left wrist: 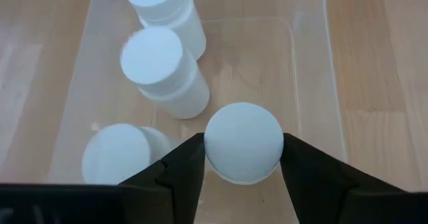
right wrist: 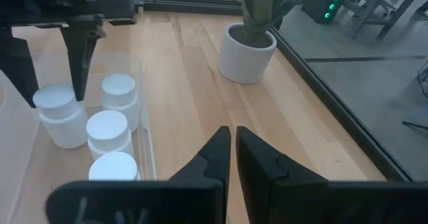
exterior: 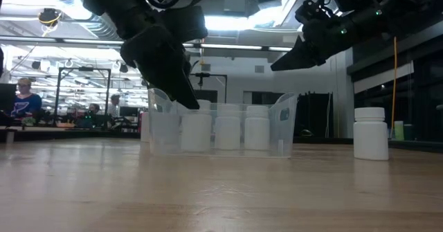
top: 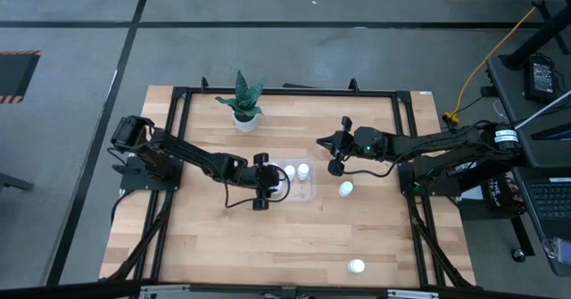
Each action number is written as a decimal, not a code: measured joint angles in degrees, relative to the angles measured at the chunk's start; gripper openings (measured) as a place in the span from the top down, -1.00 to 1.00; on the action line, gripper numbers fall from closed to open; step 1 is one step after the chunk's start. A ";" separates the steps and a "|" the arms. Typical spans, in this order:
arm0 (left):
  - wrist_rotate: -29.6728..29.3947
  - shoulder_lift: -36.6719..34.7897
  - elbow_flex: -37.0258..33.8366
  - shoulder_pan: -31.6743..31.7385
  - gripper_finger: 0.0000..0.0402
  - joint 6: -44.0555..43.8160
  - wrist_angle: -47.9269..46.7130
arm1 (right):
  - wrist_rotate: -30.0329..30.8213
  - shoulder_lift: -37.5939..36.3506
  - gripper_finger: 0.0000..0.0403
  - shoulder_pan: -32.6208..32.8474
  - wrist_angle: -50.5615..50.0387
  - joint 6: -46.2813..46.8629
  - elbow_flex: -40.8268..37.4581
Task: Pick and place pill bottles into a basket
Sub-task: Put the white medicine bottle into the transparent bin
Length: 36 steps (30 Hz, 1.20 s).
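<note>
The clear basket [top: 310, 192] stands mid-table. My left gripper [left wrist: 243, 177] is inside it, opening around a white pill bottle [left wrist: 243, 142]. Three other white bottles [left wrist: 152, 57] stand on the basket floor beside it. My right gripper [right wrist: 233, 150] is shut and empty, hovering right of the basket and above the table [top: 335, 161]. A loose bottle [top: 345, 189] stands on the table right of the basket. Another [top: 357, 266] stands near the front edge. My left gripper has the bottle's round cap [left wrist: 212, 150] between its two fingers, one on each side. The fingers come from above, slanting down from the table's left. The bottle is upright inside the basket [exterior: 196, 131], its base level with the other bottles; whether it rests on the floor I cannot tell.
A white pot with a green plant [top: 244, 112] stands at the back left of the table. A black frame [top: 178, 138] runs along the table's edges. People sit in the room beyond the table [exterior: 24, 97].
</note>
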 joint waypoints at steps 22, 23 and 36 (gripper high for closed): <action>2.24 -16.75 -0.04 -0.07 0.04 6.51 -9.59 | -0.02 0.00 0.85 0.02 0.00 -0.01 -0.04; 2.12 -17.87 -0.04 -0.07 0.06 6.65 -11.18 | 0.00 0.00 0.85 0.00 -0.02 0.01 -0.04; -0.53 -35.56 -20.42 0.15 0.51 6.64 1.81 | -0.02 0.00 0.85 0.02 0.16 0.44 -0.04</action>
